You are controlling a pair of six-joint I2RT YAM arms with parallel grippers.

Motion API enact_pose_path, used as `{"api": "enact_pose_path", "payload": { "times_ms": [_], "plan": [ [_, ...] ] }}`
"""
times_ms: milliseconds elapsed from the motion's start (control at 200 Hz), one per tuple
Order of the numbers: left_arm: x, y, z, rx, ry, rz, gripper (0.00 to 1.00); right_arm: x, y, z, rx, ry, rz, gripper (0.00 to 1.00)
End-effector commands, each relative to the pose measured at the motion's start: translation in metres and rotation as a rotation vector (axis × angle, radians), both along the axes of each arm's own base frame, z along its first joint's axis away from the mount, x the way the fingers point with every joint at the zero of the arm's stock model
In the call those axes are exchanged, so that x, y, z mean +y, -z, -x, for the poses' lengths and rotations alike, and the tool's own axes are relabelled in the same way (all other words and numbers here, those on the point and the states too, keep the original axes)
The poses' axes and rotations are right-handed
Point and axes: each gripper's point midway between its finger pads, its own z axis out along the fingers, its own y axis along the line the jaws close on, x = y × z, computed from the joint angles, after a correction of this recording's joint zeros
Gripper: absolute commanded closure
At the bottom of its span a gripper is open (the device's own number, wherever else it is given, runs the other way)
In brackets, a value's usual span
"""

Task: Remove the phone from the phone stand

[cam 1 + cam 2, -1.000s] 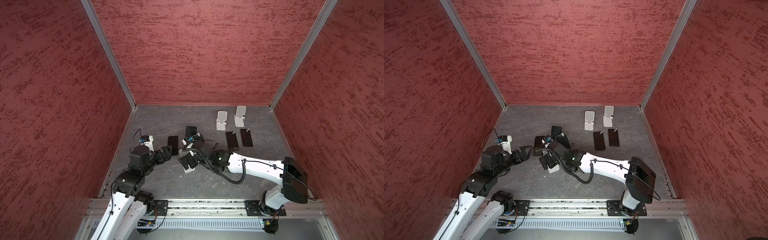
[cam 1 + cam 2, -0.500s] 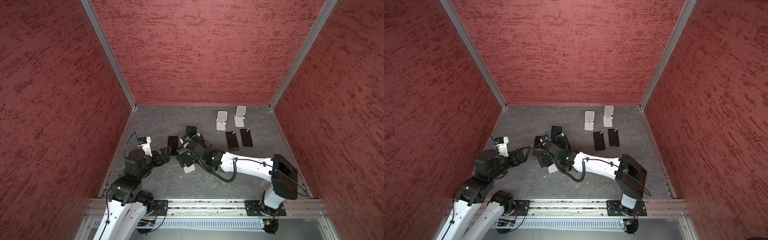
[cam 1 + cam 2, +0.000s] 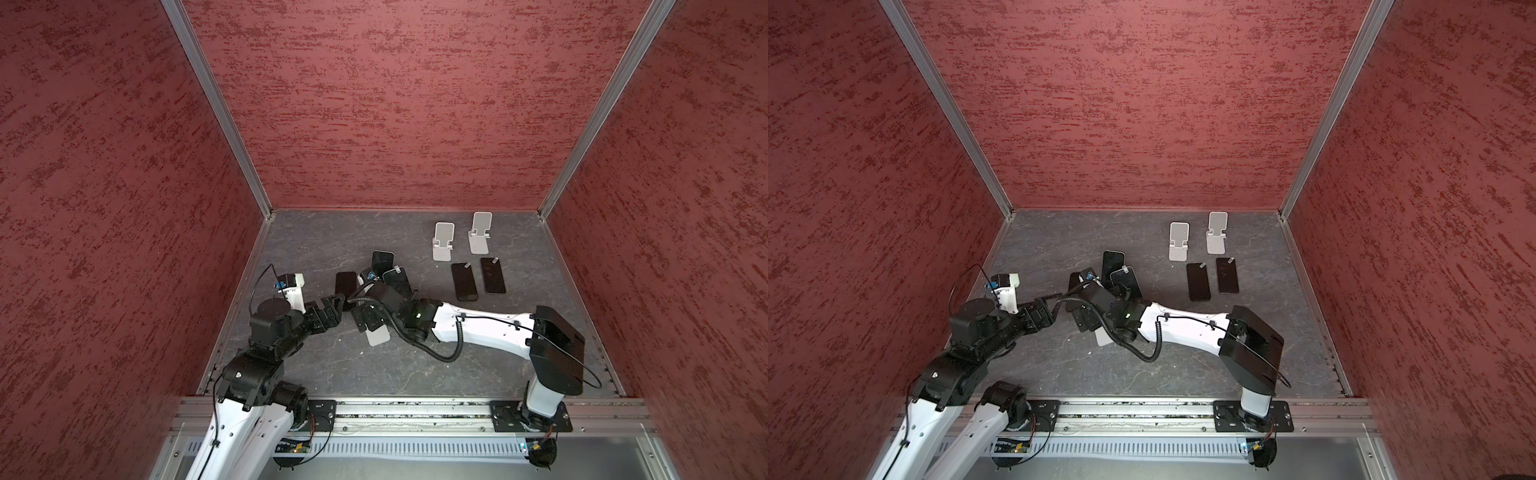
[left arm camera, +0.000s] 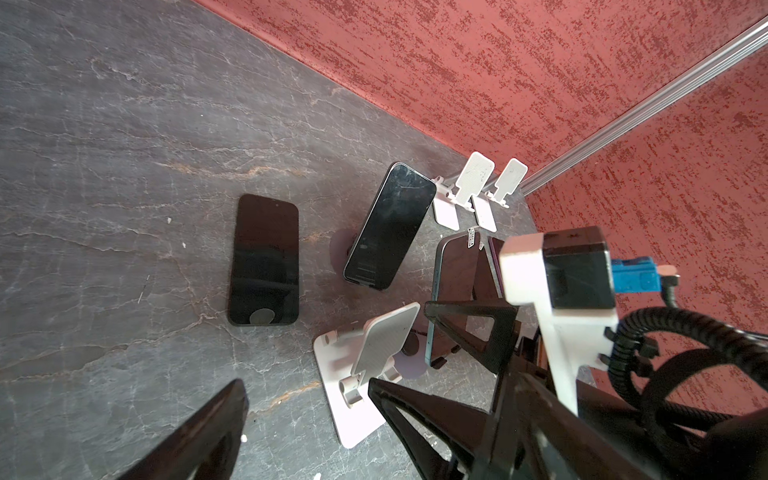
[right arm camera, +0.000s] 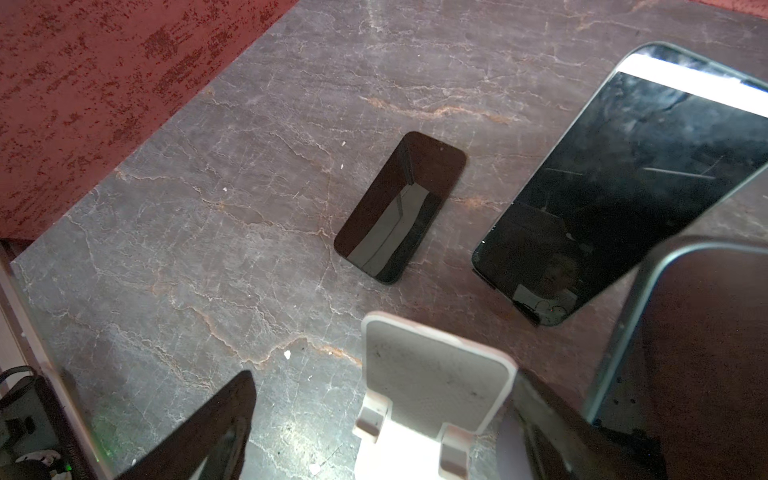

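Top views, tabletop (image 3: 316,245): grey and stone-patterned, walled in red.
Top views, back stands (image 3: 444,241): two white ones, both empty, side by side near the far right corner; a pair of phones (image 3: 463,281) lay flat just in front.
Top views, leaning phone (image 3: 382,261): propped steeply mid-tabletop, its support hidden. The tabbed phone (image 3: 397,277) tilted up just beside it, and the flat phone (image 3: 346,284) lay on the left arm's side.
Top views, right gripper (image 3: 368,322): stretched across the middle, over the near stand (image 3: 377,334).
Top views, left gripper (image 3: 338,301): by the flat phone's near end.
Left wrist, right gripper (image 4: 399,347): fingers spread wide around the empty near stand (image 4: 374,357), nothing clamped — the tabbed phone (image 4: 457,291) stood behind one finger.
Left wrist, left gripper: spread wide, empty; both fingers showed.
Right wrist, near stand (image 5: 432,382): sat between the dark fingers — contact could not be told.
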Motion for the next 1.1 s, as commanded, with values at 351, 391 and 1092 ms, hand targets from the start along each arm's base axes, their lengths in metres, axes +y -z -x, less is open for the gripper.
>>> {"api": "enact_pose_path", "payload": {
  "times_ms": [351,391,1092],
  "plan": [
    [-0.004,-0.009,-0.003,-0.032,0.031,-0.007,0.00,0.008,-0.004,-0.014,-0.051,0.056,-0.002,0.03],
    [-0.004,-0.008,-0.004,-0.030,0.032,-0.007,0.00,0.009,-0.003,-0.014,-0.051,0.053,0.001,0.03],
    [-0.005,-0.007,-0.005,-0.024,0.033,-0.008,0.00,0.013,0.008,-0.023,-0.070,0.087,-0.002,0.18]
  ]
}}
